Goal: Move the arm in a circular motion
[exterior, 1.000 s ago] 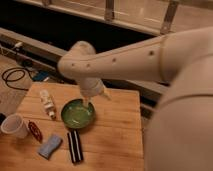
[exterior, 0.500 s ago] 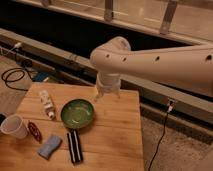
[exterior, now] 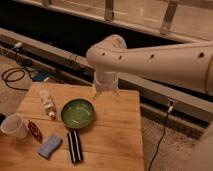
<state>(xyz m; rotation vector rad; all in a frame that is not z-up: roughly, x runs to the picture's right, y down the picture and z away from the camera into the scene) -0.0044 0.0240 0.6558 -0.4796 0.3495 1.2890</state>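
Note:
The cream-white arm (exterior: 165,62) reaches in from the right edge as a thick tube with small dark holes. It ends in a rounded joint (exterior: 107,52) above the far edge of the wooden table (exterior: 115,135). The gripper (exterior: 105,94) hangs down from that joint, just behind and to the right of a green bowl (exterior: 77,113). Its two fingers stand apart with nothing between them. It touches none of the objects on the table.
On the table are a white bottle (exterior: 47,103) lying down, a white cup (exterior: 14,126), a dark red packet (exterior: 35,131), a blue sponge (exterior: 49,146) and a black striped bar (exterior: 74,146). A black cable (exterior: 12,77) lies on the floor at left. A low ledge (exterior: 160,90) runs behind.
The arm's end joint and the gripper have shifted only a little and still sit over the table's far edge.

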